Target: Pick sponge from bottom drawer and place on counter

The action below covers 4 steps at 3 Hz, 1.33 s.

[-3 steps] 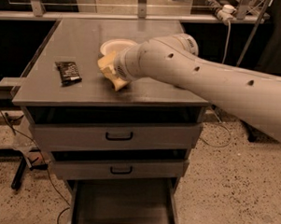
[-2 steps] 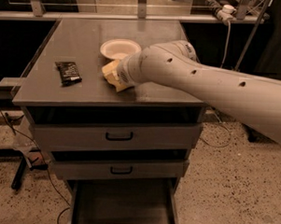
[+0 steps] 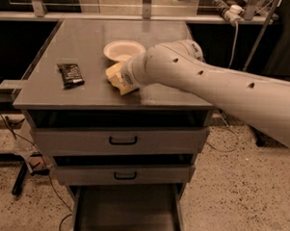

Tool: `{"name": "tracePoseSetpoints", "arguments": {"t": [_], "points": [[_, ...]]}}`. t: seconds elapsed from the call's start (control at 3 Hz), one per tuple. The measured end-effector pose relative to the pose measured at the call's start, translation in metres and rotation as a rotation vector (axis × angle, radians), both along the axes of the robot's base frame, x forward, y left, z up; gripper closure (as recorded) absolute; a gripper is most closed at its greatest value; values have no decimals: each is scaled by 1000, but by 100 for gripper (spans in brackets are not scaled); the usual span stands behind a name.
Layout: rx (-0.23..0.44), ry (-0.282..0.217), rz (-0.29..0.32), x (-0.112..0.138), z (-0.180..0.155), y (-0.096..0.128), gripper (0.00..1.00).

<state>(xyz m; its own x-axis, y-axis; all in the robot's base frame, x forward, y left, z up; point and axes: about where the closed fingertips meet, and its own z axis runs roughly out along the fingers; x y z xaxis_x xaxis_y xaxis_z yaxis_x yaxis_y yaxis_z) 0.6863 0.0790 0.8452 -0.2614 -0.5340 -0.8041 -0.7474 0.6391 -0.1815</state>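
Note:
My gripper (image 3: 119,78) is at the end of the white arm, and its tip is low over the counter (image 3: 85,42), just in front of the white bowl. There is a yellowish shape at that tip, but I cannot make out whether it is the sponge or part of the gripper. The bottom drawer (image 3: 126,210) stands pulled open below the two drawers with black handles. The part of its dark inside that shows holds no sponge.
A white bowl (image 3: 122,50) sits at the counter's middle back. A dark snack packet (image 3: 70,74) lies at the counter's left front. The top drawer (image 3: 120,140) and middle drawer (image 3: 123,174) are slightly open. Cables and a stand foot are on the floor at left.
The gripper tip has stayed at almost the same spot on the counter. The forearm has shifted slightly, so more of the white bowl shows.

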Motion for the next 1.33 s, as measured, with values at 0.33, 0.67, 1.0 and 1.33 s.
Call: {"name": "tracePoseSetpoints", "arguments": {"t": [0.33,0.67,1.0,1.33], "points": [[0,0,0,0,0,0,34],[0,0,0,0,0,0,12],[0,0,0,0,0,0,0],[0,0,0,0,0,0,0]]}}
